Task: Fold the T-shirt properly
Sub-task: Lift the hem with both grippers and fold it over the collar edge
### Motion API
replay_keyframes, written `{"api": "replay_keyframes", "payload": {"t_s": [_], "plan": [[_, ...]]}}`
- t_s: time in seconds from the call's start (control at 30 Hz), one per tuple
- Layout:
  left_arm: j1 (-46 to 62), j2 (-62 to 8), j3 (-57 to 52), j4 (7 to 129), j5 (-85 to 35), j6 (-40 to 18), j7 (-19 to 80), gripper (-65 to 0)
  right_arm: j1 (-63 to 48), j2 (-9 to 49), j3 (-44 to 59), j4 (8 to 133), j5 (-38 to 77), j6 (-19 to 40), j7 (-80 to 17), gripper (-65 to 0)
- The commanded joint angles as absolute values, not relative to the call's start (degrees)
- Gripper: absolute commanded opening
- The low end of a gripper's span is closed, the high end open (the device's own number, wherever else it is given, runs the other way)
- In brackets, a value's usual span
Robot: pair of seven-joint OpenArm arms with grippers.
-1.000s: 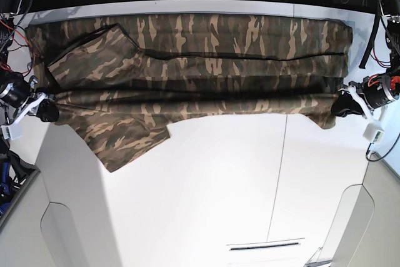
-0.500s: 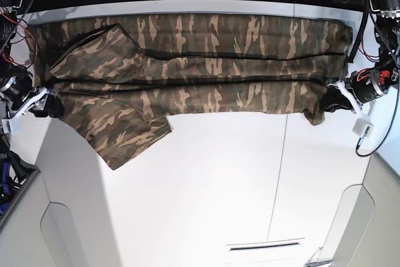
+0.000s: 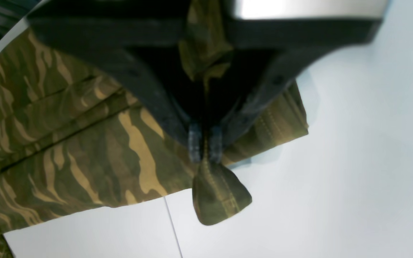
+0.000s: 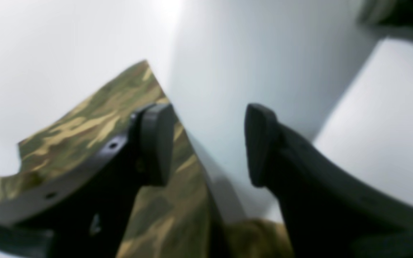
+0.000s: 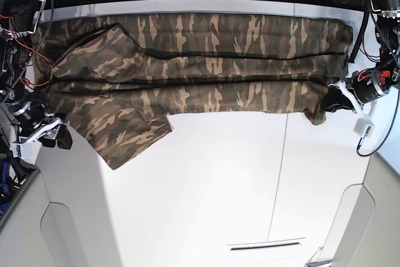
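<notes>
Two grippers over a white table (image 5: 206, 186), seen from above, with one camouflage T-shirt (image 5: 200, 67) spread as a long folded band across the far half of the surface. Going left to right in the base view: at the far left edge, the right gripper (image 5: 55, 139), white-framed with dark fingers, off the cloth and just beside the sleeve (image 5: 125, 139), which hangs toward the viewer as a loose flap. In the right wrist view, right gripper (image 4: 206, 143) with jaws spread wide apart, nothing between the two dark pads (image 4: 154, 143), only blurred white table behind them; camouflage cloth (image 4: 95, 129) beneath and beside the left-hand finger, not pinched. Next, the shirt's body, brown, tan and olive stripes, lying flat in several lengthwise folds from the left edge nearly to the right edge of the table. A thin seam (image 5: 278, 179) in the tabletop running toward the viewer, right of centre. At the far right, the left gripper (image 5: 331, 101) at the shirt's near right corner. In the left wrist view, left gripper (image 3: 204, 147) closed tight on a stitched hem corner of the T-shirt (image 3: 84, 150), a small tongue of cloth poking out below the fingertips (image 3: 194, 143), more fabric bunched up between the fingers above.
</notes>
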State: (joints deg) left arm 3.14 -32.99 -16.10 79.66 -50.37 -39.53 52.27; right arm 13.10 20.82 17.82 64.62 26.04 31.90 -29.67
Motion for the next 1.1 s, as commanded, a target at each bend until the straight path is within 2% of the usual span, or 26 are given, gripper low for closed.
{"api": "replay_keyframes", "payload": {"t_s": [0.0,0.17,0.4,0.63,0.8,1.07], "plan": [[2.37,-34.13,-16.53,80.66,-51.24,-40.0,51.22,-65.0,15.7,21.17,17.19,63.37,26.22,31.94,-27.51,-33.6],[2.39,-34.13,-16.53,80.66,-51.24,-40.0,51.24,-65.0,20.03,19.29,11.86,54.3,23.86,31.92,-25.23,-33.8],[2.39,-34.11,-16.53,80.66,-51.27,-40.0,51.22,-65.0,20.32,16.45,8.34,53.6,23.77,31.9,-25.3,-35.2],[2.39,-34.11,-16.53,80.66,-51.29,-40.0,51.22,-65.0,20.34,15.49,8.34,53.67,23.81,31.94,-25.3,-65.0],[2.37,-34.13,-16.53,80.66,-51.29,-40.0,50.37,-65.0,20.47,15.42,8.64,55.77,25.32,31.94,-28.29,-65.0],[2.44,-34.17,-16.53,83.46,-51.22,-40.0,51.4,-65.0,18.22,15.57,15.29,70.85,33.32,33.06,-44.84,-65.0]]}}
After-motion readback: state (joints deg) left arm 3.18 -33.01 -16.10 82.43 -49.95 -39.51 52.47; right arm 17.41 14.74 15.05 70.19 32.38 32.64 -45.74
